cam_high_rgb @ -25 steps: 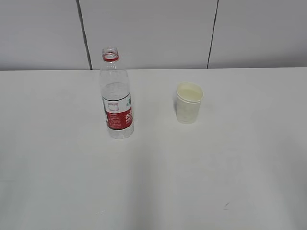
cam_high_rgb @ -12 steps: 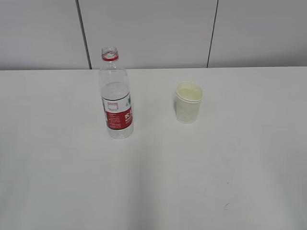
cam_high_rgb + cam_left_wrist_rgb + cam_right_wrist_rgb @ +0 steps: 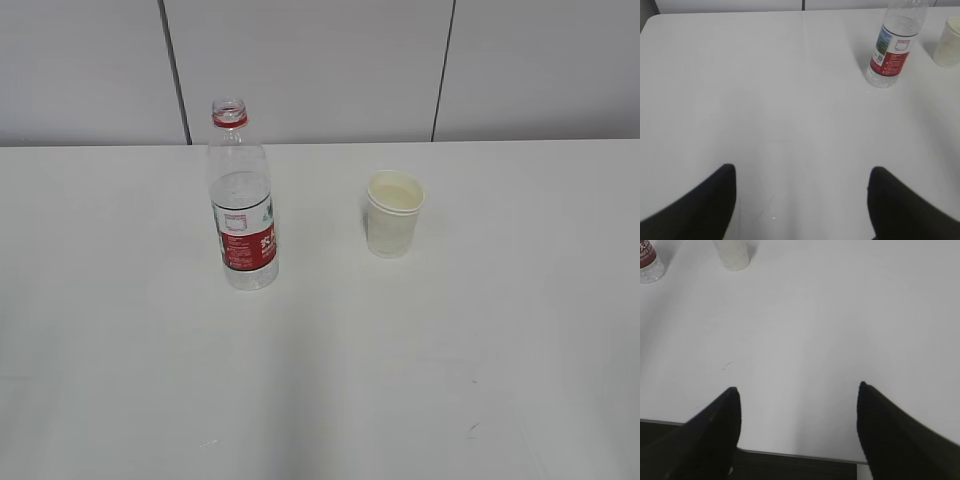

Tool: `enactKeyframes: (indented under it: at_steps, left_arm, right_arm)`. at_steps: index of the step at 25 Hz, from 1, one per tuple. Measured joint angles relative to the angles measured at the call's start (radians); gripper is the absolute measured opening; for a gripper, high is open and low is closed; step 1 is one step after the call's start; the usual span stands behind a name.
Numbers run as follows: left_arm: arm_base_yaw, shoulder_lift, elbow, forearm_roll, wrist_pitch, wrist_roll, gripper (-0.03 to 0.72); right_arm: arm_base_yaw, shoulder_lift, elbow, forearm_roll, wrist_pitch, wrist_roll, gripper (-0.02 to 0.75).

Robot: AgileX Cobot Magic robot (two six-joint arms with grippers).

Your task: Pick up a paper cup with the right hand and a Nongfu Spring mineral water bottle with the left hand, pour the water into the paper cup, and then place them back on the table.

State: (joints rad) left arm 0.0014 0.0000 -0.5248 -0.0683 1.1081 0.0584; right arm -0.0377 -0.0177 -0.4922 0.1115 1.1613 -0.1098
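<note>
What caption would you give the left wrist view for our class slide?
Open left gripper hangs above the white table, the uncapped water bottle upright far ahead beside the paper cup.

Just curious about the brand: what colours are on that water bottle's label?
The label is red and white with a small green mark, clearest in the exterior view.

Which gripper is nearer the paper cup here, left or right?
Right, though neither is close. From the right gripper, open at the table's near edge, the paper cup stands ahead to its left. From the open left gripper, it sits far right, beyond the bottle.
</note>
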Motion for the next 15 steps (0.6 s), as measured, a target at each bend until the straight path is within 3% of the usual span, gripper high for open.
enactKeyframes:
  at_steps: [15]
  left_arm:
    - [0.000,0.000,0.000,0.000,0.000,-0.004,0.503]
  right_arm:
    - [0.029,0.000,0.001,-0.002,-0.002,0.010,0.536]
